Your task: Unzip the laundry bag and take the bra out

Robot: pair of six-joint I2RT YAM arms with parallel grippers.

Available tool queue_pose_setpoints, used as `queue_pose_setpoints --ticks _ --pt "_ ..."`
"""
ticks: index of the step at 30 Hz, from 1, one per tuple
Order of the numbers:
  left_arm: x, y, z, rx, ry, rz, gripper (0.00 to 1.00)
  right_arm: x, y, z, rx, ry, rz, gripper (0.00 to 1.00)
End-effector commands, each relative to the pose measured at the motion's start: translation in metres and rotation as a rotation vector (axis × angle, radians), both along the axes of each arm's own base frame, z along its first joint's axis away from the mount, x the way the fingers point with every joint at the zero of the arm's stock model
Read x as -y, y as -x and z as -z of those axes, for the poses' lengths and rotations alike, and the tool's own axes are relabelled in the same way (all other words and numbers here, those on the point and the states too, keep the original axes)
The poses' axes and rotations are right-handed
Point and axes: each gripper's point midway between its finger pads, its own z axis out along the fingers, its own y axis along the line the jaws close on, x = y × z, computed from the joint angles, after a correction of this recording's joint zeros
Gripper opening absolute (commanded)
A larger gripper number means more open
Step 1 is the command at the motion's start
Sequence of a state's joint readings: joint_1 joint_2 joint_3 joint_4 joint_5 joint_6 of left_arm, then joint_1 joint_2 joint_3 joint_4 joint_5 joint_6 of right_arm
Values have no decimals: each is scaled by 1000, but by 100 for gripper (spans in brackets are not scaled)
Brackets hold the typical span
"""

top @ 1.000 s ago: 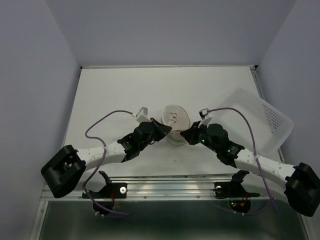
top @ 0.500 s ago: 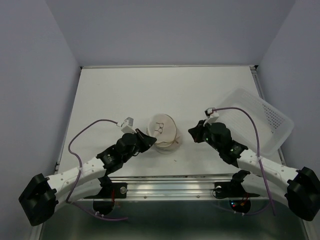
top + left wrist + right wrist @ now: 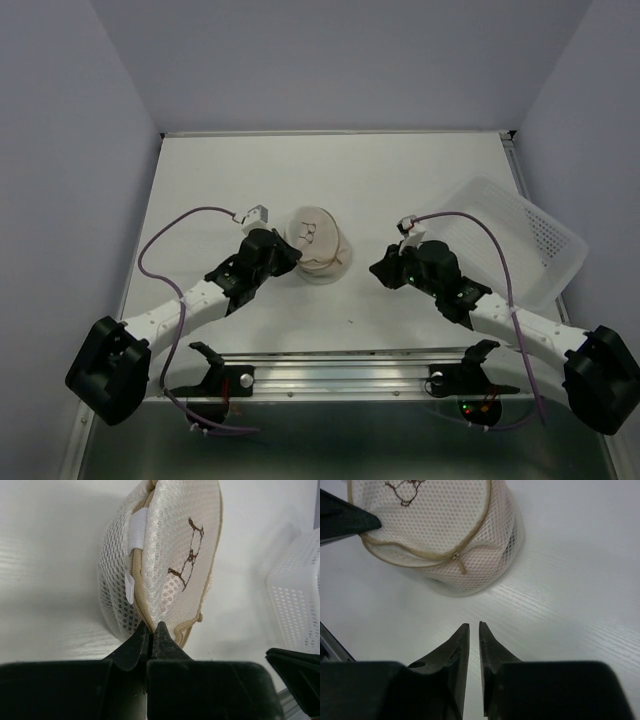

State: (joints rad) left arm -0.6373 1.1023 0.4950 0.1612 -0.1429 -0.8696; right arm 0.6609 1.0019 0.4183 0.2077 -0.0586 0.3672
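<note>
The laundry bag (image 3: 318, 243) is a cream mesh pouch with a brown mark on its face, tipped up on its edge at the table's middle. My left gripper (image 3: 293, 260) is shut on the bag's tan zipper seam at its near-left edge (image 3: 151, 626). The bag (image 3: 172, 565) fills the left wrist view, and a white tab (image 3: 130, 587) hangs by the zipper. My right gripper (image 3: 378, 268) is shut and empty above the table, a short way right of the bag (image 3: 435, 525). The tan zipper pull (image 3: 461, 565) faces the right gripper (image 3: 474, 625). The bra is hidden.
A white perforated plastic basket (image 3: 520, 240) sits tilted at the right edge of the table, and it also shows in the left wrist view (image 3: 300, 595). Grey walls close in the table on three sides.
My left gripper has carried the bag left and a little farther back, tipping it on edge. My right gripper has come off the bag and now sits apart from it.
</note>
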Motion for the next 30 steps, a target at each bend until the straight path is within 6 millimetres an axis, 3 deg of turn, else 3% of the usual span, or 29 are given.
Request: queue_pose_setpoints --ticks 1,6,9,21,30 --pt "11 -10 -22 68 -30 82 0 -25 3 -22 41 -45 -141 24" --pt "9 1 -18 58 0 87 0 -41 -1 -10 16 -32 -180 44" --pt "7 6 -18 58 12 88 0 -54 -6 -5 12 -18 -198 47" --pt "8 11 -19 63 36 102 0 -98 -20 14 65 35 -302 48" --pt "9 15 -20 67 56 118 0 -98 -33 29 75 83 -270 43"
